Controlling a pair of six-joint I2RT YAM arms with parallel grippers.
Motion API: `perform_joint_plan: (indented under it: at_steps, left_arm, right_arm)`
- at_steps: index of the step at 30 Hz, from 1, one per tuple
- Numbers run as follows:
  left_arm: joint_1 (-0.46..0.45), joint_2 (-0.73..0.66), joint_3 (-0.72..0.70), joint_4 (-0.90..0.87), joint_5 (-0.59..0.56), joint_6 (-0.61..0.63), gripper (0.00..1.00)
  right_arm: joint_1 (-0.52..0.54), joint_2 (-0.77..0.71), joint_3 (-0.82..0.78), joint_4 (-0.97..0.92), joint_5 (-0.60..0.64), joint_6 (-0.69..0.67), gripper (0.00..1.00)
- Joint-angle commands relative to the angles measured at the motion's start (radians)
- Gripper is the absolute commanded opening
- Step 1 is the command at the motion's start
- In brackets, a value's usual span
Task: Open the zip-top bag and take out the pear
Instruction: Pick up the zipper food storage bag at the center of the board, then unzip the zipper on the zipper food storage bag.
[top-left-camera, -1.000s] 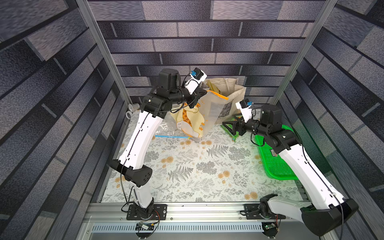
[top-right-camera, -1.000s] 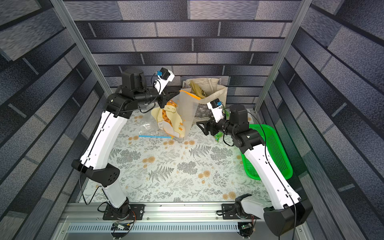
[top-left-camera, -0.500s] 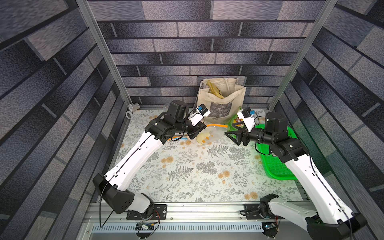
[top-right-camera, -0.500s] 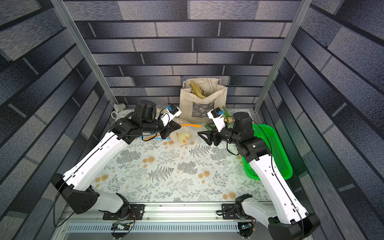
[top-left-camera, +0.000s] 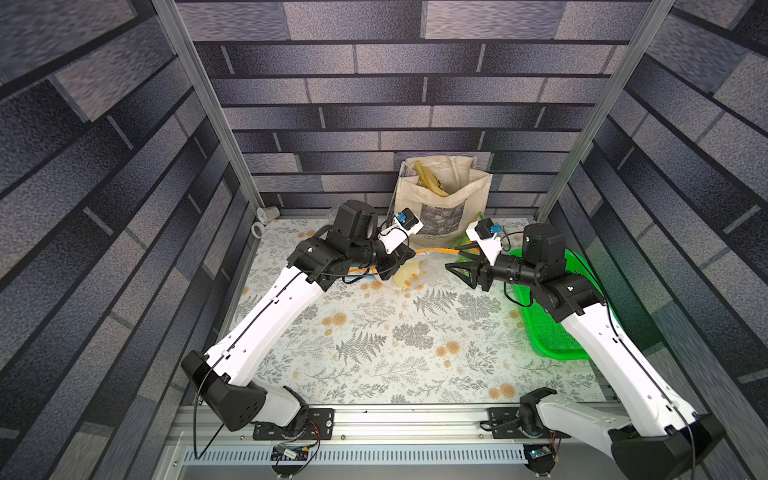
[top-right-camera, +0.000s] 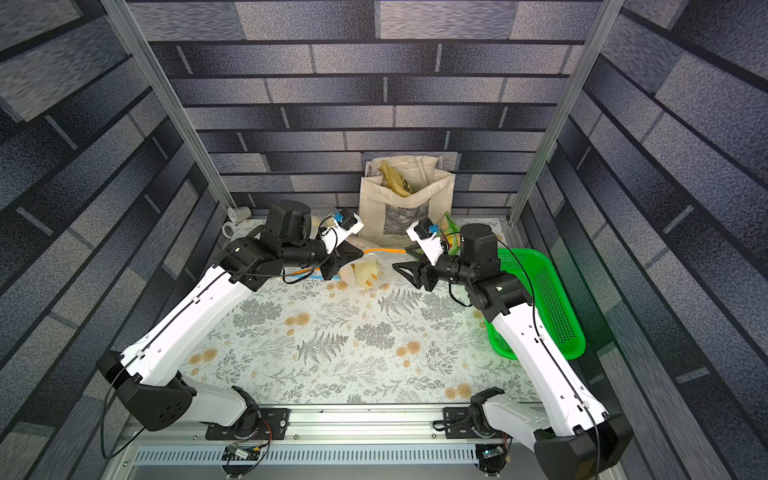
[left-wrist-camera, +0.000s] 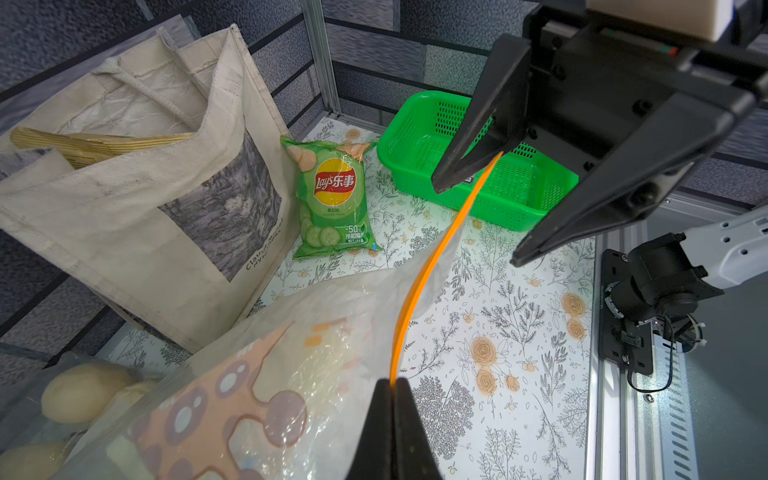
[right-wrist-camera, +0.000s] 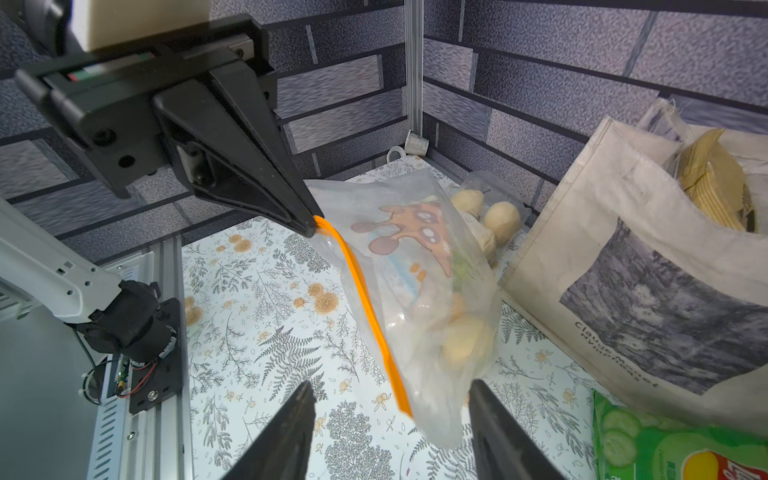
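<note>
Pear (right-wrist-camera: 465, 345) blurs inside the cloudy zip-top bag (right-wrist-camera: 399, 232); chip bag (right-wrist-camera: 681, 453) cut off at the edge; tote bag (right-wrist-camera: 623, 232) mostly hides its contents, perhaps cardboard.

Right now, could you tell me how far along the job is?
Done: left end effector clamps one end of the orange zip strip. In hand: right end effector, open, straddles the strip's other end. Left: unzip the zip-top bag, remove the pear inside.
</note>
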Motion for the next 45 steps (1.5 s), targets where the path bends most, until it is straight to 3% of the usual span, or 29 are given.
perform_joint_plan:
  at_steps: [1,4,9,14,18,21,28,37,42,45]
  left_arm:
    - [-0.004,-0.005,0.041,-0.023,0.024,0.023,0.0]
    - [-0.004,-0.006,0.042,-0.017,0.017,0.024,0.02]
    - [0.06,-0.02,0.04,0.031,0.017,-0.049,0.24]
    - [0.216,-0.102,0.026,0.07,0.085,-0.145,0.77]
    - [0.324,-0.173,0.014,0.05,0.127,-0.174,0.9]
    - [0.42,-0.223,-0.034,0.002,0.173,-0.129,0.92]
    - [0.602,-0.33,-0.334,0.089,0.331,0.05,0.94]
    - [0.656,-0.424,-0.67,0.294,0.329,0.294,0.97]
    - [0.651,-0.363,-0.686,0.331,0.274,0.333,0.93]
    - [0.645,-0.319,-0.716,0.454,0.261,0.331,0.88]
  right_arm:
    - [0.019,0.03,0.054,0.059,-0.041,-0.026,0.49]
    - [0.03,0.071,0.094,0.049,-0.072,-0.04,0.31]
    - [0.033,0.097,0.114,0.065,-0.058,-0.05,0.0]
    - [0.031,0.13,0.165,0.054,0.13,-0.027,0.0]
    - [0.03,0.183,0.227,0.027,0.17,0.011,0.0]
    - [0.017,0.214,0.266,0.009,0.223,0.046,0.0]
    - [-0.036,0.273,0.313,-0.008,0.188,0.146,0.0]
    - [-0.097,0.311,0.348,-0.004,0.121,0.212,0.0]
    - [-0.118,0.329,0.364,0.009,0.059,0.247,0.0]
    - [-0.12,0.33,0.361,0.028,0.035,0.26,0.0]
